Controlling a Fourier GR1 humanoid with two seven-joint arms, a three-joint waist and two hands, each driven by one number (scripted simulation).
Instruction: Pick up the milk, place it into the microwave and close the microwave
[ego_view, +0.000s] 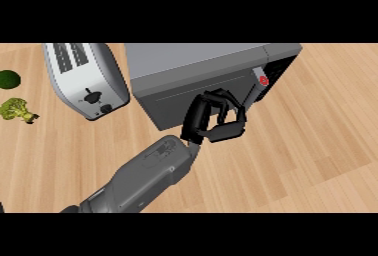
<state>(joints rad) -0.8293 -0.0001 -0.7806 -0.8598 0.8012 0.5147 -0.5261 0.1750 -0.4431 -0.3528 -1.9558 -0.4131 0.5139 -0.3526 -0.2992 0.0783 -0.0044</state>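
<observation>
One microwave (203, 75) sits at the worktop's (310, 150) far edge, one toaster (85, 80) beside it. One hand (214, 117) is curled against the microwave's front, holding nothing visible. Broccoli (16, 110) and a lime (8, 79) lie left. Milk unseen.

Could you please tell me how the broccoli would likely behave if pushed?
The broccoli looks lumpy and uneven, so it would probably tumble or skid rather than roll. It is small beside the toaster, so it is likely light.
</observation>
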